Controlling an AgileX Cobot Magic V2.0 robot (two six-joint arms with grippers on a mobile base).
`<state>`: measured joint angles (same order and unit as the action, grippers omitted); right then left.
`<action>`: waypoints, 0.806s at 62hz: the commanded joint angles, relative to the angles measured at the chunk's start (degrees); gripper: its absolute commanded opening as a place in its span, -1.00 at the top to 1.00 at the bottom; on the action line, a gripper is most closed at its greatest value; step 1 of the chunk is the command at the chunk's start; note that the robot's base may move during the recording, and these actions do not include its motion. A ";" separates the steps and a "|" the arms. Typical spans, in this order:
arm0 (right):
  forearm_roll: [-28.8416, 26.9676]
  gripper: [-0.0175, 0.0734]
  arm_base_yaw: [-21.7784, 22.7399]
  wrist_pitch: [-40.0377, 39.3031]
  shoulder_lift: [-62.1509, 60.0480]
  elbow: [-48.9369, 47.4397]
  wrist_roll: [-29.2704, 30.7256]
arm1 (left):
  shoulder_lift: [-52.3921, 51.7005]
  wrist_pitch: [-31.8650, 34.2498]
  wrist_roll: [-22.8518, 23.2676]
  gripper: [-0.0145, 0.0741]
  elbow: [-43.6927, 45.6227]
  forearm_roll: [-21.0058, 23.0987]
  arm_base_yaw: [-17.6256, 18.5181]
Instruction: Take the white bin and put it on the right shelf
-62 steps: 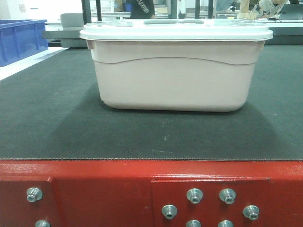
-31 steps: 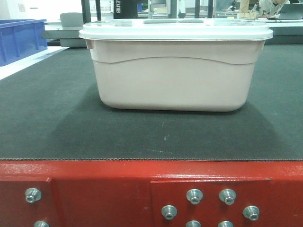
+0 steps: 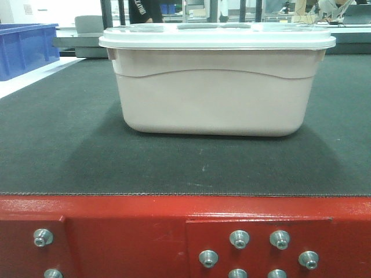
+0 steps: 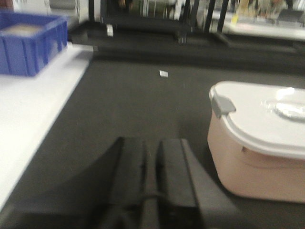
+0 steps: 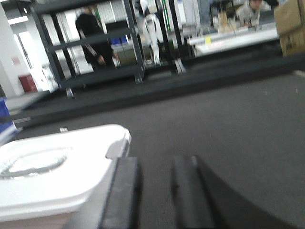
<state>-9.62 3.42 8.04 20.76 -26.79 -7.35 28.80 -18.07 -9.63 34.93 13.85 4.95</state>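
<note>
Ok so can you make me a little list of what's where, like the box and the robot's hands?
white bin: upright on the dark mat, lid on
left gripper: left of the bin, fingers together, empty
right gripper: right of the bin, fingers slightly apart, empty
blue bin: far left, further back
right shelf: not in view

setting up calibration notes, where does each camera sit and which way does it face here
Exterior front: low before the red table edge, facing the white bin side-on; no robot parts show.
Left wrist: over the dark mat, looking forward past the left gripper; bin on its right.
Right wrist: looking forward past the right gripper; bin on its left.
Shared: all three see the bin.
</note>
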 commanded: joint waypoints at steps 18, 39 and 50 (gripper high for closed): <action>-4.91 -0.78 0.12 3.00 16.16 -10.75 0.09 | 16.93 -0.19 0.31 -0.30 10.86 11.42 4.75; -17.44 -0.78 0.12 25.15 33.68 -36.68 0.57 | 39.44 -20.88 -8.35 -0.30 40.09 25.68 4.17; -22.24 -0.78 0.24 34.53 42.42 -47.75 6.35 | 51.71 -33.14 -20.53 -0.30 49.11 47.25 -1.80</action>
<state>-27.99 3.42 42.56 61.25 -68.93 -4.17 78.13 -48.48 -25.16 79.59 49.41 5.50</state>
